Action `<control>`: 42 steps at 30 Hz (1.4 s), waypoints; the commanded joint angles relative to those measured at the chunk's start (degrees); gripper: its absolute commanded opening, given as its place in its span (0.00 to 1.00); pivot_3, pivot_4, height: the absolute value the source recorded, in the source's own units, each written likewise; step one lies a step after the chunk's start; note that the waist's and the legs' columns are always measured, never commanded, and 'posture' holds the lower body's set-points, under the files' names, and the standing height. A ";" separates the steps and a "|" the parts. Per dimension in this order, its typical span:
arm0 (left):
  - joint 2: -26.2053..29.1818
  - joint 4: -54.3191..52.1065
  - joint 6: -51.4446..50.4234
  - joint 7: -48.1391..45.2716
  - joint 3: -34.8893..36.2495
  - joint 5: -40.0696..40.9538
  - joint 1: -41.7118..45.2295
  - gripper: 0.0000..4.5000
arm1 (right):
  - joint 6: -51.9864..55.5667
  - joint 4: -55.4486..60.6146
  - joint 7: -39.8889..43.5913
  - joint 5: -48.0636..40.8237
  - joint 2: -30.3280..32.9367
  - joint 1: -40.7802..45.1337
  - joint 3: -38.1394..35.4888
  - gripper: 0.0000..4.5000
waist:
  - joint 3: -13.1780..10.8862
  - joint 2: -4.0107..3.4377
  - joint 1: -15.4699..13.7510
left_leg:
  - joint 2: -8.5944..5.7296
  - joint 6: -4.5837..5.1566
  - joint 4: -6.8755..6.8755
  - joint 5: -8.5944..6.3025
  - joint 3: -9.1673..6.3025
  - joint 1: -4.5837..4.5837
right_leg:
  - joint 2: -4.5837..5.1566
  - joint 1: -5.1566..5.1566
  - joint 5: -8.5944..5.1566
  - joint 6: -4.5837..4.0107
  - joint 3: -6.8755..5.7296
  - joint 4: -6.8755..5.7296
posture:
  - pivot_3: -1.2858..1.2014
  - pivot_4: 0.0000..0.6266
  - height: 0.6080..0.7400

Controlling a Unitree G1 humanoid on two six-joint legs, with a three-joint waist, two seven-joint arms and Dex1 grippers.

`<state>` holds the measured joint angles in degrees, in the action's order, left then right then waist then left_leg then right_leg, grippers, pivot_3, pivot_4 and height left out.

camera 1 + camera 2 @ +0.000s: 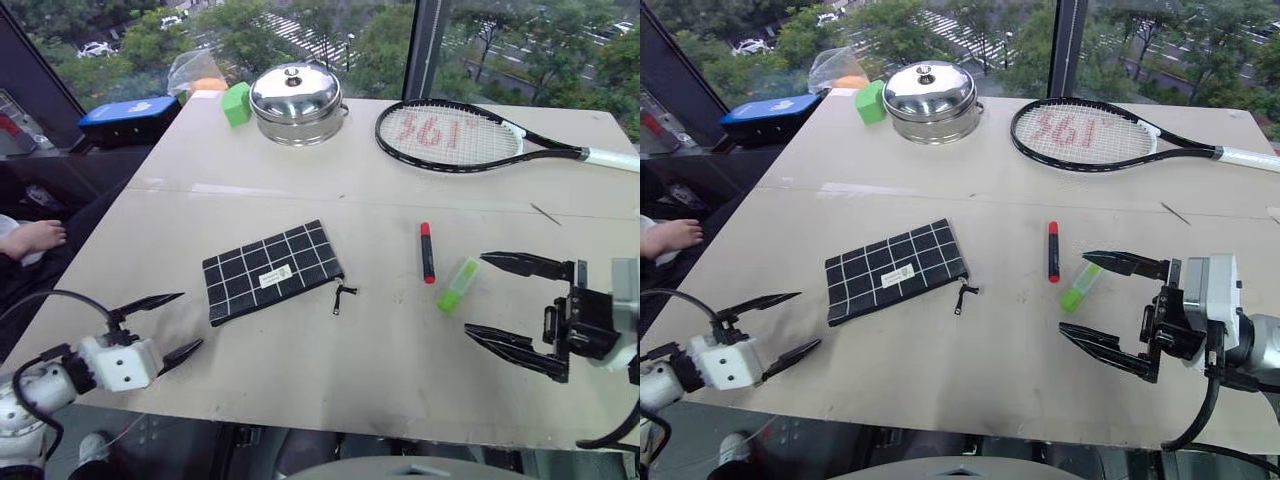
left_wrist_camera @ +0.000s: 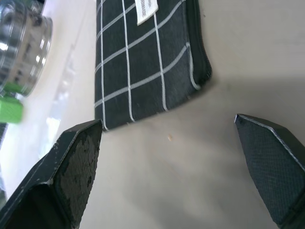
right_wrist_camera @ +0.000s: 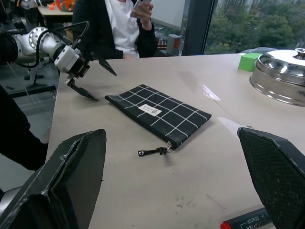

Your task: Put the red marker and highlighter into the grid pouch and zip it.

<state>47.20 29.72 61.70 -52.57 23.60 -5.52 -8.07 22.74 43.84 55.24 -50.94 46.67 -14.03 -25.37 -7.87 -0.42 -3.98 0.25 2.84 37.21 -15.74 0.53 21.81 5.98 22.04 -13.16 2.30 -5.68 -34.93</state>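
A pale surface [image 1: 330, 360] stands by tall windows looking onto trees and a road. The pouch [image 1: 272, 270] lies flat near its middle, the marker [image 1: 427, 252] beside it and the highlighter [image 1: 458, 284] just past that. A pot [image 1: 297, 103], green block [image 1: 236, 103] and racket [image 1: 470, 136] sit at the far side. The left end effector [image 1: 165, 327] and right end effector [image 1: 512, 298] both gape empty. A person [image 3: 119, 24] sits nearby.

Grid pouch [image 1: 271, 271] flat, red marker [image 1: 427, 252] right of it, highlighter [image 1: 458, 284] beside marker
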 commanded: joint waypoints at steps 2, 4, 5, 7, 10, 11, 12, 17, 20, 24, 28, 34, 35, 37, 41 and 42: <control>1.24 5.92 -2.25 11.13 -6.22 -12.68 6.47 1.00 | 0.77 2.09 -1.13 -1.81 1.02 0.37 -1.70 0.99 | 0.10 -0.28 -0.45 | 0.05 0.02 0.00 0.01 0.04 -0.07 | 0.00 -0.16 0.02 0.09 -0.19 -0.01 | 0.52 0.24 1.00; 2.00 7.66 -1.84 15.13 -9.00 -16.49 8.83 1.00 | 1.01 2.58 -2.00 -2.14 0.78 0.42 -1.54 0.99 | 0.18 -0.39 -0.55 | 0.13 0.01 0.01 0.02 0.10 -0.08 | 0.00 -0.24 0.06 0.19 -0.36 -0.05 | 0.52 0.24 1.00; 2.13 9.02 -2.10 17.02 -10.66 -18.03 10.31 1.00 | 1.09 2.78 -2.34 -2.28 0.73 0.41 -1.51 0.99 | 0.28 -0.54 -0.61 | 0.17 0.00 0.02 0.02 0.11 -0.11 | 0.00 -0.30 0.06 0.19 -0.43 -0.06 | 0.52 0.24 1.00; 2.10 12.20 -2.45 20.97 -14.48 -21.21 14.50 1.00 | 1.27 3.16 -3.03 -2.47 0.77 0.45 -1.31 0.99 | 0.40 -0.71 -0.88 | 0.19 0.00 0.02 0.02 0.19 -0.13 | 0.01 -0.33 0.07 0.21 -0.58 -0.12 | 0.52 0.24 1.00; 2.40 16.22 -1.57 25.17 -19.47 -24.20 19.05 1.00 | 1.71 3.62 -3.74 -3.05 0.93 0.51 -1.53 0.99 | 0.47 -0.80 -1.22 | 0.22 -0.01 0.06 0.03 0.51 -0.19 | 0.02 -0.32 0.07 0.30 -0.73 -0.44 | 0.52 0.24 1.00; 2.49 17.58 -1.16 26.21 -21.08 -24.93 20.35 1.00 | 1.83 3.71 -3.89 -3.23 0.99 0.51 -1.66 0.99 | 0.49 -0.81 -1.29 | 0.24 -0.01 0.10 0.03 0.56 -0.22 | 0.03 -0.32 0.07 0.31 -0.72 -0.53 | 0.52 0.24 1.00; 2.46 19.22 -0.96 27.51 -22.91 -26.13 22.05 0.95 | 1.99 3.77 -4.06 -3.42 1.07 0.52 -1.81 1.00 | 0.52 -0.85 -1.41 | 0.25 -0.01 0.13 0.03 0.57 -0.22 | 0.04 -0.32 0.07 0.31 -0.73 -0.57 | 0.52 0.24 1.00; 1.82 25.96 2.22 27.96 -29.84 -25.68 28.23 0.51 | 2.80 5.72 -6.53 -4.47 0.88 -0.37 -1.90 1.00 | 0.60 -0.98 -1.89 | 0.42 -0.13 0.13 -0.04 0.80 -0.10 | 0.28 -0.34 -0.06 0.09 -1.04 -0.69 | 0.52 0.24 1.00; 0.90 28.37 3.27 27.39 -32.40 -24.09 31.20 0.15 | 3.30 6.86 -8.14 -5.26 0.45 -1.03 -1.40 1.00 | 0.60 -0.99 -2.23 | 0.56 -0.13 0.12 -0.04 0.93 0.10 | 0.77 -0.37 -0.07 0.08 -1.30 -0.71 | 0.52 0.24 1.00; 0.05 29.10 4.39 25.49 -33.47 -20.65 32.91 0.02 | 3.41 8.17 -9.74 -5.45 -0.23 -2.12 -0.56 1.00 | 0.82 -1.36 -2.21 | 0.58 -0.11 0.08 -0.02 1.29 0.10 | 0.89 -0.40 -0.08 0.13 -1.43 -0.72 | 0.52 0.24 1.00; -0.13 27.49 3.88 22.17 -33.45 -16.43 32.86 0.02 | 2.91 9.19 -10.73 -4.93 -0.95 -3.35 0.35 1.00 | 0.82 -1.36 -2.28 | 0.62 0.01 0.09 0.10 1.32 0.14 | 0.81 -0.40 -0.24 0.43 -1.52 -0.81 | 0.52 0.24 1.00; -1.16 20.93 0.26 18.51 -33.51 -12.37 33.32 0.20 | 2.41 9.14 -11.99 -3.80 -1.83 -3.01 2.21 1.00 | 0.69 -1.15 -2.42 | 0.61 0.04 0.20 0.17 1.38 0.29 | 0.90 -0.41 -0.34 0.55 -1.58 -0.80 | 0.52 0.24 1.00; -1.46 19.99 -0.13 18.70 -33.69 -12.68 33.42 0.30 | 2.27 9.05 -12.04 -3.51 -1.96 -2.96 2.54 1.00 | 0.63 -1.01 -2.41 | 0.61 0.05 0.21 0.18 1.41 0.31 | 0.92 -0.40 -0.34 0.55 -1.57 -0.79 | 0.52 0.24 1.00; -2.16 18.70 -0.34 21.58 -33.97 -15.48 34.45 0.47 | 2.10 9.01 -12.32 -3.15 -2.21 -2.70 3.10 1.00 | 0.41 -0.28 -2.26 | 0.61 0.05 0.23 0.18 1.41 0.34 | 0.92 -0.39 -0.34 0.55 -1.56 -0.79 | 0.52 0.24 1.00; -3.45 19.50 -0.69 27.45 -35.89 -21.57 37.57 0.53 | 1.70 9.33 -12.21 -2.75 -2.58 -3.41 2.84 1.00 | 0.29 0.32 -1.60 | 0.62 0.30 0.32 0.33 1.44 0.53 | 0.84 -0.35 -0.25 0.82 -1.50 -0.53 | 0.52 0.24 1.00; -3.81 20.00 -0.91 29.55 -36.59 -23.58 38.43 0.53 | 1.55 9.48 -12.13 -2.55 -2.69 -3.83 2.67 1.00 | 0.27 0.38 -1.48 | 0.62 0.31 0.35 0.34 1.46 0.63 | 0.79 -0.31 -0.24 0.84 -1.47 -0.45 | 0.52 0.24 1.00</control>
<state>44.12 49.08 61.62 -25.63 -10.97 -25.17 29.71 25.77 51.39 43.24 -53.64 44.33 -17.63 -21.91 -7.60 -0.04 -5.46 0.86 3.17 37.62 -15.39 1.98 22.48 6.76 21.73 -13.37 3.10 -7.15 -35.37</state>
